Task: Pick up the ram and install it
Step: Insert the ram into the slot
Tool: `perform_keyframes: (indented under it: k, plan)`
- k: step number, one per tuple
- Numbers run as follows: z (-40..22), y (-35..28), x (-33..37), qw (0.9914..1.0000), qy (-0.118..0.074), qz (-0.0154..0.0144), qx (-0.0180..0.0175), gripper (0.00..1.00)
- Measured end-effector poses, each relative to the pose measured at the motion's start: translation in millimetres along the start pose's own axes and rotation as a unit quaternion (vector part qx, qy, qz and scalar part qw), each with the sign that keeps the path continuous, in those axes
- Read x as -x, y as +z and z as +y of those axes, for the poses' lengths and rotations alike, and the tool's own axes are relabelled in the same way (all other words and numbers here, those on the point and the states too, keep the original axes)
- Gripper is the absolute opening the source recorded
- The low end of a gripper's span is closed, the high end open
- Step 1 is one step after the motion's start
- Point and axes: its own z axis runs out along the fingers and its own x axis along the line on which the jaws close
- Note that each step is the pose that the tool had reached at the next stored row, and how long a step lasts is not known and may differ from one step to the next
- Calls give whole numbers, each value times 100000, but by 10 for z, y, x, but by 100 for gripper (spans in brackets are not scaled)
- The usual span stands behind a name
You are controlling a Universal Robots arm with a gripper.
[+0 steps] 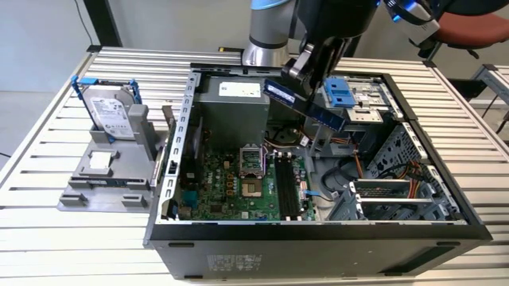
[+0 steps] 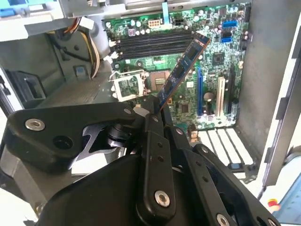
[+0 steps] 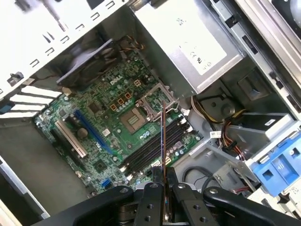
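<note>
My gripper (image 1: 306, 65) hangs over the open computer case (image 1: 171, 179), shut on the ram (image 1: 306, 106), a long dark blue strip with black chips that slants down toward the exterior view's right. In the second wrist view the ram (image 2: 181, 73) sticks out from my black fingers (image 2: 153, 127) above the green motherboard (image 2: 211, 70). Seen edge-on in the first wrist view, the ram (image 3: 163, 155) lies over the black memory slots (image 3: 155, 148). Those slots (image 1: 290, 185) sit well below the strip, apart from it.
A silver hard drive in a blue frame (image 1: 109, 110) stands upright on a grey fixture (image 1: 104, 185) at the exterior view's left. Inside the case are a grey power supply (image 1: 230, 107), a blue drive bracket (image 1: 338, 92) and cable bundles (image 1: 350, 155).
</note>
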Motion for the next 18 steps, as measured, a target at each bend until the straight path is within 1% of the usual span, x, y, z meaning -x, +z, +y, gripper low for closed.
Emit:
perform_keyframes:
  k: [2, 4, 6, 9, 11, 13, 15, 17, 18]
  plan:
    - [0, 0, 0, 99984, 1789, -81, -53, 0]
    - [0, 0, 0, 99938, 3519, -159, -103, 0]
    - [0, 0, 0, 99857, 5331, -240, -156, 0]
    - [0, 0, 0, 99679, 7997, -358, -236, 0]
    - [0, 0, 0, 99519, 9786, -438, -289, 0]
    - [0, 0, 0, 99332, 11521, -516, -342, 0]
    - [0, 0, 0, 99108, 13305, -596, -392, 0]
    - [0, 0, 0, 98851, 15097, -675, -445, 0]
    - [0, 0, 0, 98707, 16005, -718, -471, 0]
